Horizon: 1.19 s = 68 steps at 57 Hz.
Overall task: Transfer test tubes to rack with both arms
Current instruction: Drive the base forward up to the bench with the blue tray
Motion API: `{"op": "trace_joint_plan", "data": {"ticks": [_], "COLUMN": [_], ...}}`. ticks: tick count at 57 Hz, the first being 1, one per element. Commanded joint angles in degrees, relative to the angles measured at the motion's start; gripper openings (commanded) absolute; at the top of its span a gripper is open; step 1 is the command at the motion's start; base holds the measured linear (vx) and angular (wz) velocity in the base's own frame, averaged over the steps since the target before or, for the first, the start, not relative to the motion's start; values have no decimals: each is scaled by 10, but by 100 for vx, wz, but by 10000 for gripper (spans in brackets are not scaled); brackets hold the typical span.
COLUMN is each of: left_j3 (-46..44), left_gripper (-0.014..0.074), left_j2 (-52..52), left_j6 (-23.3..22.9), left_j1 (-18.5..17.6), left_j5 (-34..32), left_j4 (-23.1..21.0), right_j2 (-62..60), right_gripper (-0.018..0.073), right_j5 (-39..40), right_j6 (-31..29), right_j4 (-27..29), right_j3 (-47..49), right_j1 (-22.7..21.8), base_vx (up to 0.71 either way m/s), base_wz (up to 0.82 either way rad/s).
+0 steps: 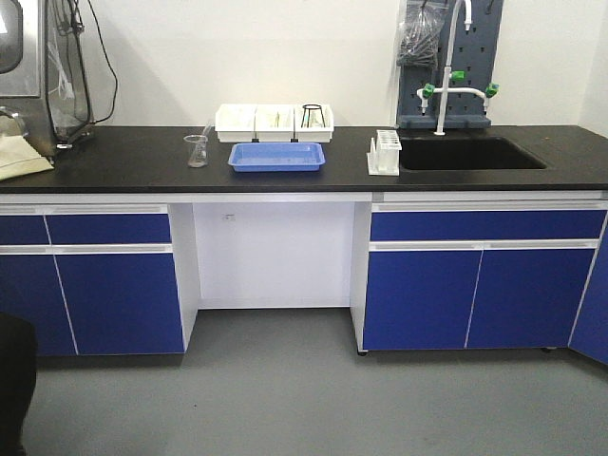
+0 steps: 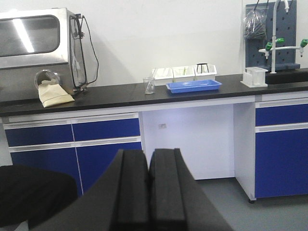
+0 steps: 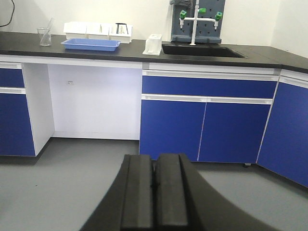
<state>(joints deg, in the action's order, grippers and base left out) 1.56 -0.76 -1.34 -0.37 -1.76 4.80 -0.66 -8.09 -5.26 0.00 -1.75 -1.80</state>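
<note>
The white rack (image 1: pixel 385 154) stands on the black counter (image 1: pixel 123 157) just left of the sink; it also shows in the left wrist view (image 2: pixel 254 77) and the right wrist view (image 3: pixel 154 44). A slim clear tube (image 1: pixel 206 130) leans out of a glass beaker (image 1: pixel 197 150) left of the blue tray. Other test tubes are too small to make out. My left gripper (image 2: pixel 149 154) is shut and empty, far back from the counter above the floor. My right gripper (image 3: pixel 155 158) is also shut and empty, facing the blue cabinets.
A blue tray (image 1: pixel 275 157) lies mid-counter, with white bins (image 1: pixel 256 122) and a black wire tripod (image 1: pixel 313 116) behind it. The sink (image 1: pixel 470 154) with a tap is at the right. A steel cabinet (image 2: pixel 36 41) stands at the left. A knee recess (image 1: pixel 274 252) opens under the counter.
</note>
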Motion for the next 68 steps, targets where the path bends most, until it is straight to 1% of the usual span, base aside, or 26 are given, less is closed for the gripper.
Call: {"op": "trace_joint_plan", "data": {"ticks": [1,68], "left_j3": [-15,-15], "left_gripper": [-4,-4], "left_j2": [-1,-1], "left_j6": [-5,-5], "left_j1": [0,0], "left_j5": [-47,-47], "left_j4": [-5,-5], "right_j2": [-2,-2], "right_gripper": [-8,-8], "right_j5": [47,47], "right_j6": [0,0], "right_j4": [-7,-7], "right_j3": [-8,-8], "right_j1": [-1,-1], "base_vx": [0,2], "base_wz": [0,-1]}}
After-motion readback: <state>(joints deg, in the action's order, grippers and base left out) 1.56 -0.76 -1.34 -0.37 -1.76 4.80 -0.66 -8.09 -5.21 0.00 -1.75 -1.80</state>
